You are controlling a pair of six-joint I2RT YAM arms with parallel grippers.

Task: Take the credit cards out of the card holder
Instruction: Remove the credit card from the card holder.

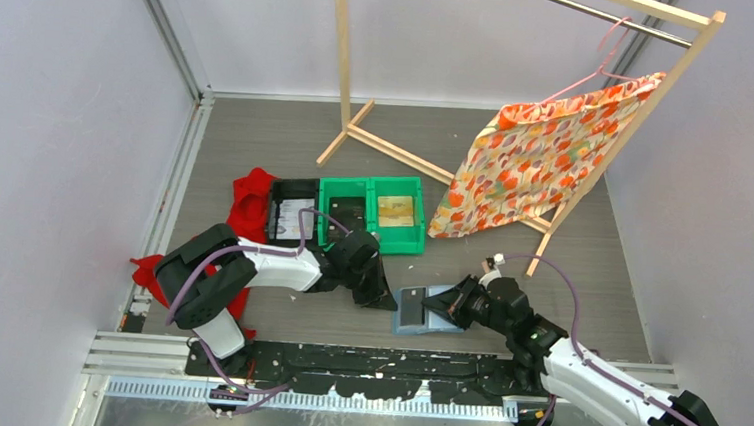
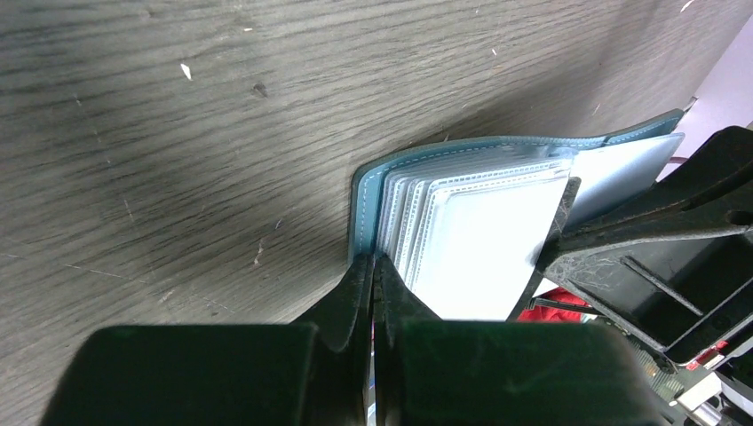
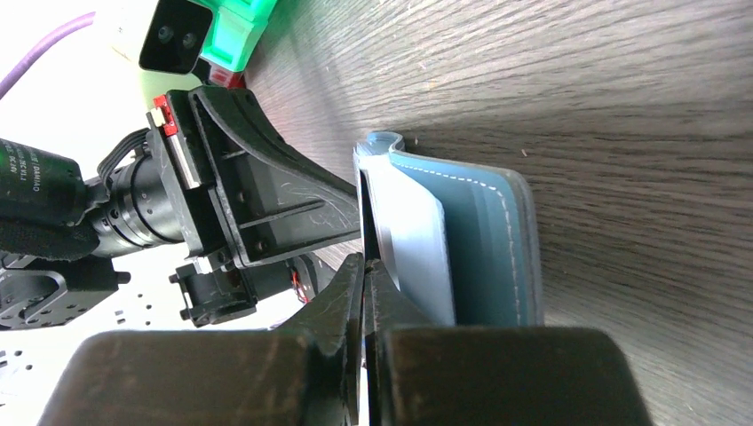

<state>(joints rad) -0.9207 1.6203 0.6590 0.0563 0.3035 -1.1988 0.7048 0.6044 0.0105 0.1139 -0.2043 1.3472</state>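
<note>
The card holder (image 1: 414,314) lies open on the counter (image 1: 568,287), held between the two hands. The left hand (image 1: 384,296) is on one side edge and the right hand (image 1: 447,306) near the middle. From above, its fold line runs roughly from the near rail toward the bins, and its open face is turned up.

The left hand is closed, its fingers (image 2: 353,297) pinched on the rim of the slate-blue cover about midway along the side edge nearest that wrist. The pale pockets (image 2: 479,257) fan out away from it toward the right hand. The right hand is also closed, its fingers (image 3: 342,297) nipping the edge of one pale leaf, which it holds upright off the cover. The rest of the cover stays flat on the wood beyond that leaf.

The fingertips of the two hands are just beside each other across the holder, so there is little slack between them.

Beyond the left hand stand the green bins (image 1: 373,213), near but apart. Bare counter stretches beyond the right hand up to the wooden rack foot (image 1: 540,255). Behind both wrists the counter's near rail (image 1: 343,356) is close.
</note>
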